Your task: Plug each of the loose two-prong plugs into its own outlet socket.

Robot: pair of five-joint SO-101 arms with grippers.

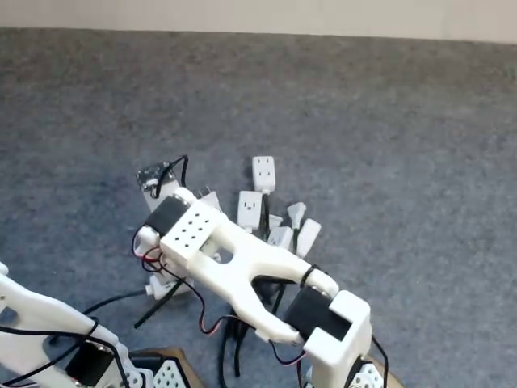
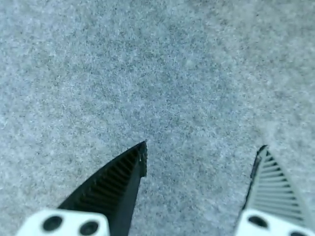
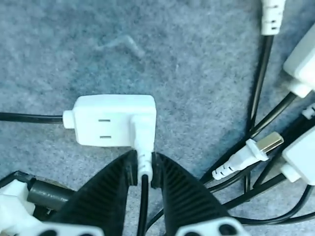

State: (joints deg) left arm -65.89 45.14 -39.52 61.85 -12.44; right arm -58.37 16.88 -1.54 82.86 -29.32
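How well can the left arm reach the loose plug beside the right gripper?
Probably not well. The left gripper hangs open over bare carpet, while the right arm lies across the cords and the right gripper, shut on an inserted plug, sits beside the loose plug.

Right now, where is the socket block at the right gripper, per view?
High view: socket block, probably the white piece under the arm.
Right wrist view: just ahead of the right gripper holding a plug.
Left wrist view: grey carpet ahead of the left gripper.
Shared landmark: that carpet.
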